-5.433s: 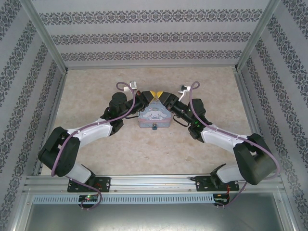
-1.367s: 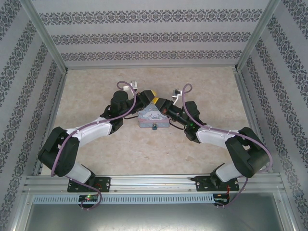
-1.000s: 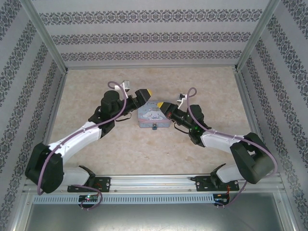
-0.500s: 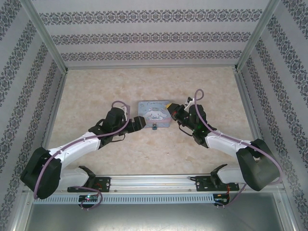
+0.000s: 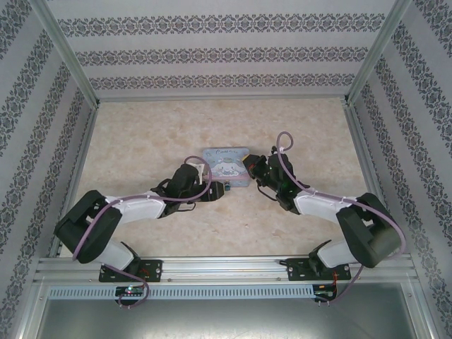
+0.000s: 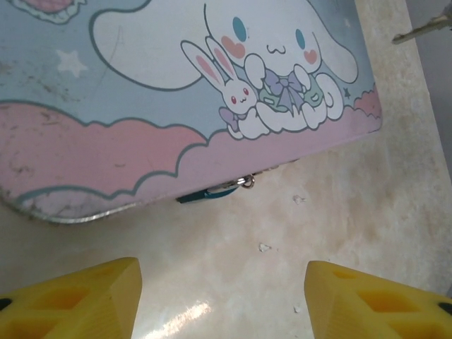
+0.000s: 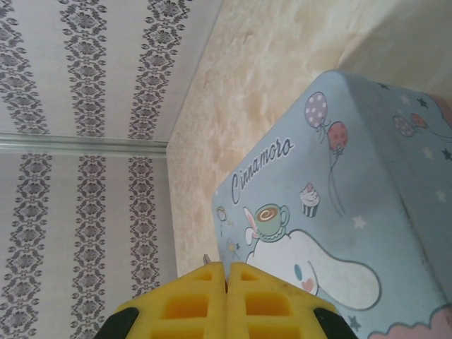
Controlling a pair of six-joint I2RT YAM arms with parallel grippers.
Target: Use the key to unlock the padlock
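Note:
The pale blue cartoon tin lies mid-table. The padlock is a tiny dark piece hanging at the tin's front edge; in the left wrist view it shows as a dark teal bit with a small silver ring under the tin's rim. My left gripper is low in front of that edge, its yellow fingers wide apart over bare table, nothing between them. My right gripper is at the tin's right side, shut on the key, whose tip peeks out. The key's blade also shows beyond the tin's corner.
The marble-patterned table is fenced by patterned walls and metal posts. Both arms bend inward toward the tin, purple cables looping over them. Free room lies behind the tin and to either side.
My left arm has swung from behind the tin down to its front edge, and its jaws have widened. My right gripper is now shut at the tin's right side.

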